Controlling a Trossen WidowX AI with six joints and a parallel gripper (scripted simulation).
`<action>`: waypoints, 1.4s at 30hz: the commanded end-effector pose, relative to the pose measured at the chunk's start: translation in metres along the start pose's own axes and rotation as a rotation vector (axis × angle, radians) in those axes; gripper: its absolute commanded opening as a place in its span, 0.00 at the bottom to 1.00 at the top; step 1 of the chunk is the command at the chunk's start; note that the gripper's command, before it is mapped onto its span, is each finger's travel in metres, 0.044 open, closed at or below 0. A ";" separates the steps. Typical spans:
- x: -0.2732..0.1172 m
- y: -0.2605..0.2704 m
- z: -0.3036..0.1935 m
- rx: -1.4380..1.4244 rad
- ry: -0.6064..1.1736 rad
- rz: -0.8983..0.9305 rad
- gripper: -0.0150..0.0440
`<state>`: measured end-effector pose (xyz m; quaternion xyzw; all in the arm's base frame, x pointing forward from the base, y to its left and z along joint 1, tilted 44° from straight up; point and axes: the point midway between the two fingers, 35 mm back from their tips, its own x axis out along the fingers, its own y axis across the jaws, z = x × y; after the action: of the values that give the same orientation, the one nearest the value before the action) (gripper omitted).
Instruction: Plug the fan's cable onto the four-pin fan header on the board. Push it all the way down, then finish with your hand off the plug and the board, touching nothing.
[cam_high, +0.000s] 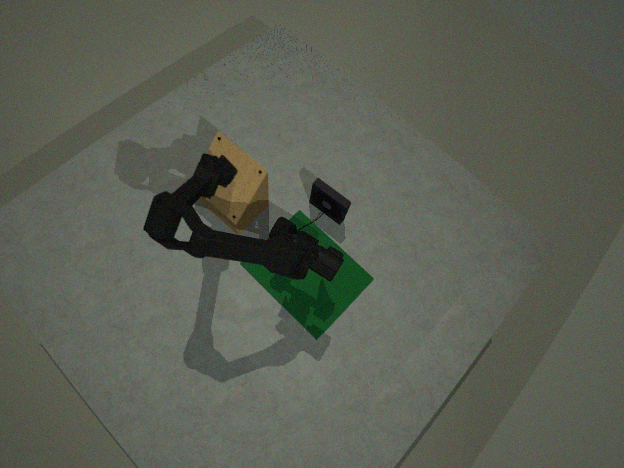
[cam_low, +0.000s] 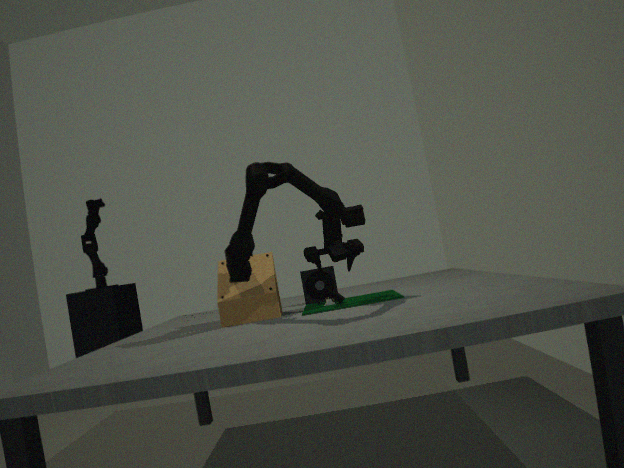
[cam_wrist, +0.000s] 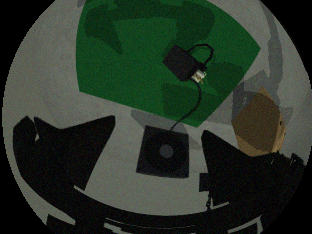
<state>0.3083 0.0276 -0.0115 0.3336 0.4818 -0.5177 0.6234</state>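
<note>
The green board (cam_high: 352, 278) (cam_low: 378, 297) (cam_wrist: 125, 70) lies flat on the table. The black plug (cam_low: 336, 296) (cam_wrist: 180, 62) lies tilted on the board beside the four-pin header (cam_wrist: 198, 76), whose pale and gold pins show bare in the wrist view. The cable (cam_high: 312, 220) (cam_wrist: 200, 97) runs from the fan (cam_high: 330, 196) (cam_low: 319, 285) (cam_wrist: 150, 150) past the header and loops to the plug. My gripper (cam_low: 334, 268) (cam_wrist: 159, 128) is wide open and empty, above the board and clear of the plug. The top view has the plug and header hidden under my arm.
The fan stands upright just off the board's edge. A wooden block (cam_high: 241, 161) (cam_low: 254, 307) (cam_wrist: 257, 125) stands near the board, at the arm's base. A second arm (cam_low: 90, 241) on a black pedestal (cam_low: 105, 317) stands beyond the table.
</note>
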 end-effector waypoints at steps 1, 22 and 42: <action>-0.069 0.001 -0.010 0.362 -0.377 0.050 1.00; -0.031 0.005 0.010 0.391 -0.430 0.082 1.00; 0.026 0.001 0.038 0.392 -0.436 0.082 1.00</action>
<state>0.3211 -0.0123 -0.0198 0.3530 0.2114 -0.6343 0.6545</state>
